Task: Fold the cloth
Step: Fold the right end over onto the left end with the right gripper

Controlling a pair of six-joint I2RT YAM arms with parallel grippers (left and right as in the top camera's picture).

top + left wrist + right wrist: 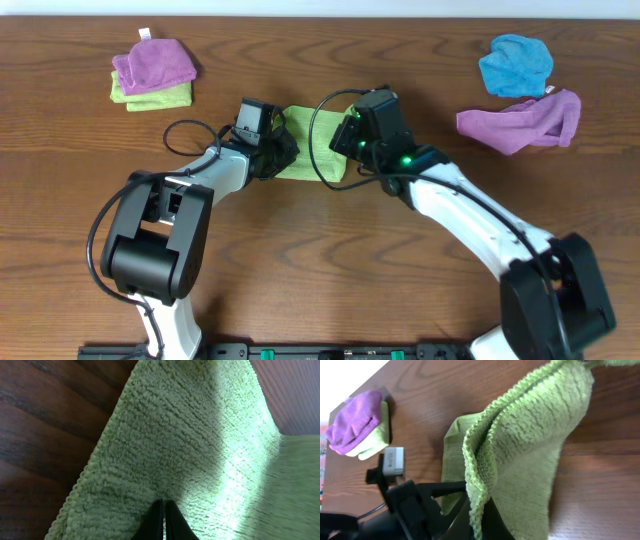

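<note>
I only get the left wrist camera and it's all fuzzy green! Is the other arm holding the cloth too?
Observer: Yes. In the right wrist view the right gripper has its jaws shut on a bunched fold of the cloth.
Operator: Are there more cloths around?
Observer: The overhead view shows a blue cloth and a purple cloth off on the right arm's side.
Operator: And on my arm's side?
Observer: A pile sits far out there, purple on top of green.
</note>
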